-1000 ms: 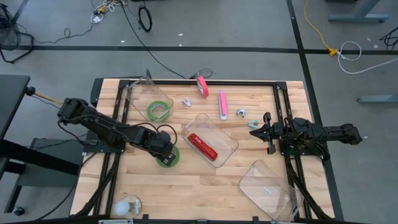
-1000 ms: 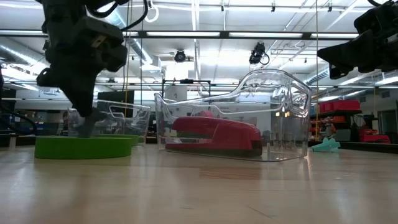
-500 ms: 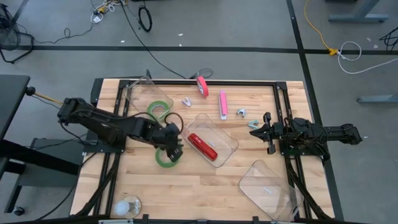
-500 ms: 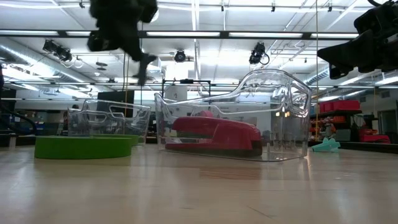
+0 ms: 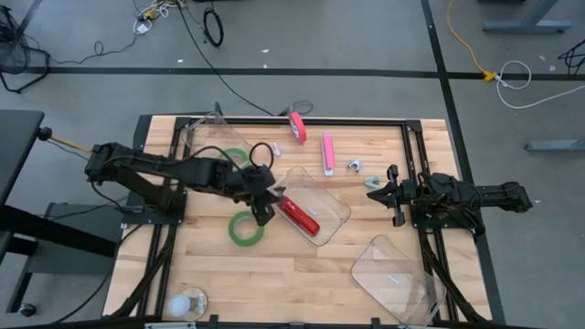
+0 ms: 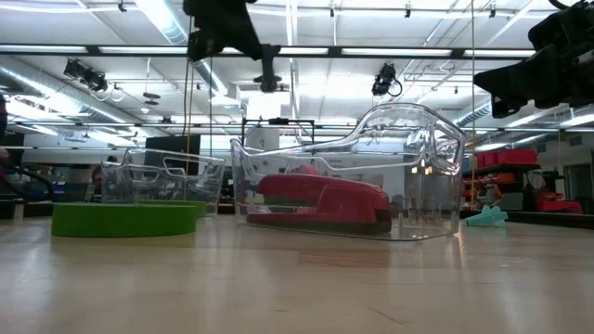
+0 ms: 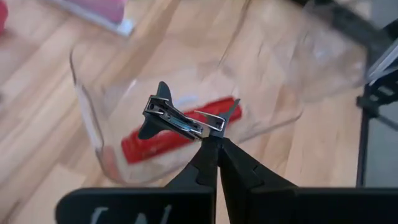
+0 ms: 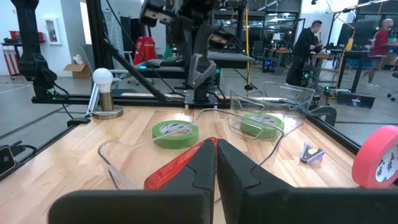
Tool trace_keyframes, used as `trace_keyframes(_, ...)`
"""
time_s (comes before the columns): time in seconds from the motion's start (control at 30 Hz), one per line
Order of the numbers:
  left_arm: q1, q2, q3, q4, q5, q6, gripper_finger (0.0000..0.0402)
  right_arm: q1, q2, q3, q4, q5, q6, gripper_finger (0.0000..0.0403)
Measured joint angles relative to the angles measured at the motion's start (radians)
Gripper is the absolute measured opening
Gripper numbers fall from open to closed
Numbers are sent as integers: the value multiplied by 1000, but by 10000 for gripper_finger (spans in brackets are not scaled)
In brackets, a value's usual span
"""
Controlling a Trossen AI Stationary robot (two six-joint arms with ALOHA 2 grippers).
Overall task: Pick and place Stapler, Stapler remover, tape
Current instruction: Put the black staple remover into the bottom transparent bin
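Over the clear bin [image 5: 311, 206], the left gripper [image 7: 212, 138] is pinched shut on a staple remover [image 7: 180, 118], held crosswise. Inside, the red stapler [image 5: 298, 216] lies diagonally. The left wrist view shows the remover best; the right gripper [image 5: 391, 194] waits closed, empty.

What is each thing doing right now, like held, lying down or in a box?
Left gripper: shut on the staple remover, by the clear box.
Staple remover: held, in the air.
Stapler: lying in the clear box.
Green tape: flat on the table.
Right gripper: shut, empty, waiting.
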Motion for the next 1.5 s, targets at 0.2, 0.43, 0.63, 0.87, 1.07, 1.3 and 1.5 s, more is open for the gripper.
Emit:
trace_keyframes(0.2,8,0,0,158,0,92,9,0,0,0,0,0,0,18)
trace_keyframes(0.43,7,0,0,227,1,166,9,0,0,0,0,0,0,18)
trace_keyframes(0.63,10,0,0,227,25,175,9,0,0,0,0,0,0,18)
trace_keyframes(0.87,15,0,0,226,34,198,9,0,0,0,0,0,0,18)
trace_keyframes(1.07,14,0,0,234,35,201,9,0,0,0,0,0,0,18)
trace_keyframes(1.3,14,0,0,240,35,201,9,0,0,0,0,0,0,18)
trace_keyframes(1.5,14,0,0,274,34,220,9,0,0,0,0,0,0,18)
